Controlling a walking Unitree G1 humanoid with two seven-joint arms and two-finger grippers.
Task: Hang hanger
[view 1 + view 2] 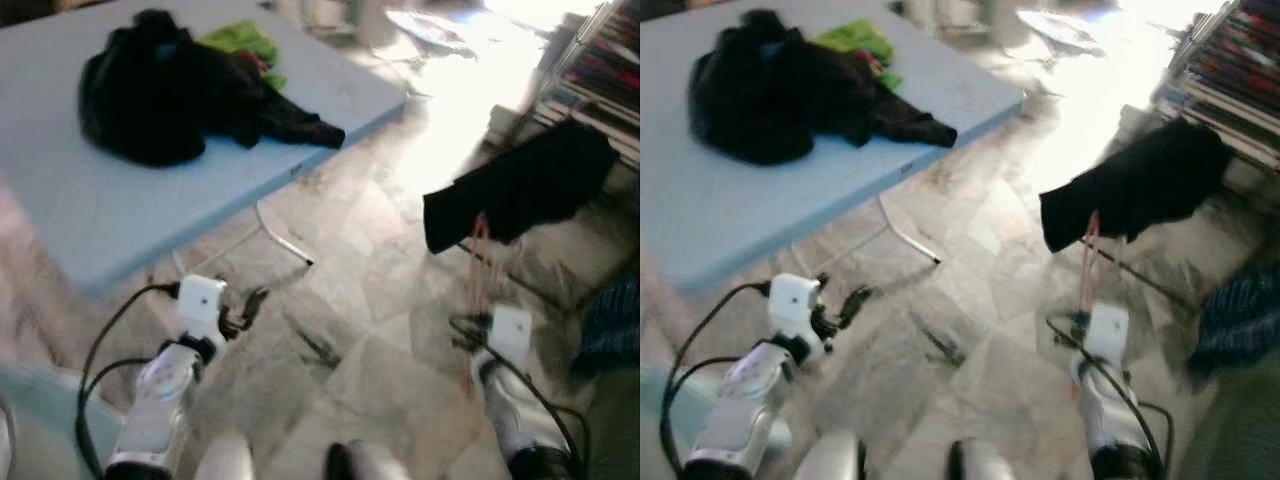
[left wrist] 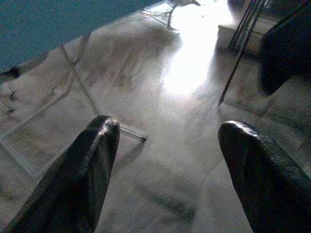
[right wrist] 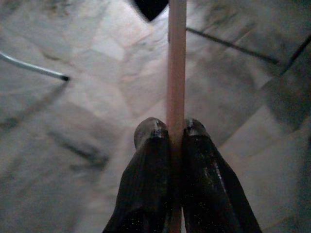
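Hanger (image 3: pixel 176 73), pale pink, is pinched between the two closed black fingers of the right gripper (image 3: pixel 176 133), low on the robot's right side above the floor (image 1: pixel 380 330). Its thin rods rise from the gripper in front of a separate black garment (image 1: pixel 520 185). On the robot's left, the left gripper (image 2: pixel 165 141) hangs over the floor with its fingers spread wide and nothing between them. Between the two arms lies a broad stretch of open marble-patterned tile, brightly lit farther out. A thin white metal table leg (image 1: pixel 285 245) ends on the floor just beyond the left gripper. Above it, the light blue table (image 1: pixel 120 220) reaches toward the robot's left; its far right corner juts over the open tile. A heap of black clothing (image 1: pixel 170 90) with a bit of green cloth (image 1: pixel 245 40) sits near the table's far edge. Far right, a rack of stacked items (image 1: pixel 600 70) borders the floor; no writing is legible.
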